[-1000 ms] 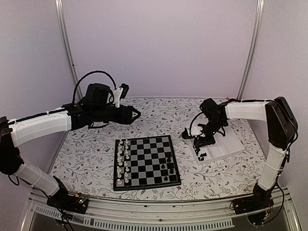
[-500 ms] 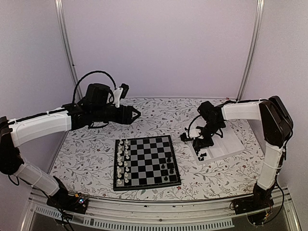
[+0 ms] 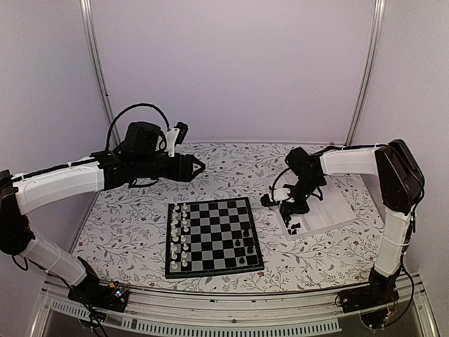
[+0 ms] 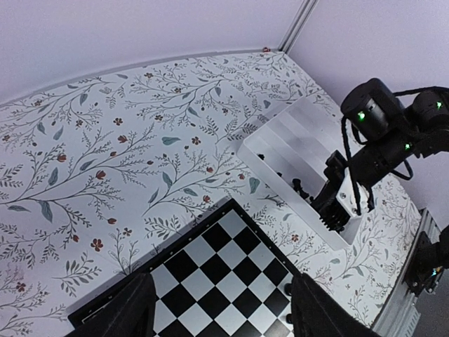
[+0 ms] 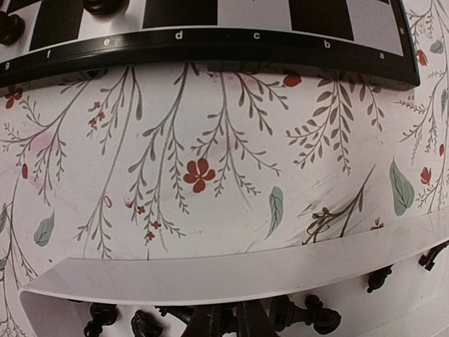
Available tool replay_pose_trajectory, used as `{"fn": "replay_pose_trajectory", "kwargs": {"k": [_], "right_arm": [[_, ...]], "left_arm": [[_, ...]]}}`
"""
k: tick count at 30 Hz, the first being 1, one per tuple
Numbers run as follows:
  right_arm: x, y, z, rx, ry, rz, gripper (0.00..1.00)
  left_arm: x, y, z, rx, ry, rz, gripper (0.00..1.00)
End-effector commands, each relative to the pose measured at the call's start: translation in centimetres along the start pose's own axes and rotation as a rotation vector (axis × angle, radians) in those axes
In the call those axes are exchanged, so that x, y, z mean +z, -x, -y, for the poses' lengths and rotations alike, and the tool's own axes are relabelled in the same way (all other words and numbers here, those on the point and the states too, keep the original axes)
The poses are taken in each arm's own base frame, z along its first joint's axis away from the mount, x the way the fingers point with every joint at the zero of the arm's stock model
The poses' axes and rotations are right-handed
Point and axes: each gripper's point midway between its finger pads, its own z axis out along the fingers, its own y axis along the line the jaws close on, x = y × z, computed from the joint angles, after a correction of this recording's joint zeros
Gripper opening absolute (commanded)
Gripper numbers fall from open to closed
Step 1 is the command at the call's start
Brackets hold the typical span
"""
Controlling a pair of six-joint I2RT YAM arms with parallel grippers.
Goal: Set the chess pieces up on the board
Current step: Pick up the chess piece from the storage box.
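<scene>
Dipping into the white ridged plastic tray of tiny black chessmen, right gripper is closed; left gripper hangs open.

It was a lab robot cell: plain lavender walls boxed in a floral-covered desk, metal frame posts stood at 11 and 1 o'clock, and the left arm and right arm were bolted to a rail at 6 o'clock.
</scene>
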Motion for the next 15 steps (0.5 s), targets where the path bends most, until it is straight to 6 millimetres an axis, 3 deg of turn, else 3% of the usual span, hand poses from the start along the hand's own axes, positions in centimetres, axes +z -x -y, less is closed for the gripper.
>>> {"fn": "replay_pose_trajectory", "kwargs": {"k": [1, 8, 15], "right_arm": [[-1.2, 0.5, -0.3, -0.011, 0.000, -0.010, 0.01], [-4.8, 0.7, -0.3, 0.007, -0.063, -0.030, 0.00], [-8.0, 4.6, -0.6, 0.030, -0.065, 0.078, 0.01]], "left_arm": [[0.3, -0.6, 0.2, 0.003, -0.002, -0.017, 0.68], [1.1, -0.6, 0.5, 0.013, -0.019, -0.022, 0.68], [1.2, -0.8, 0.4, 0.019, -0.021, -0.020, 0.68]]}}
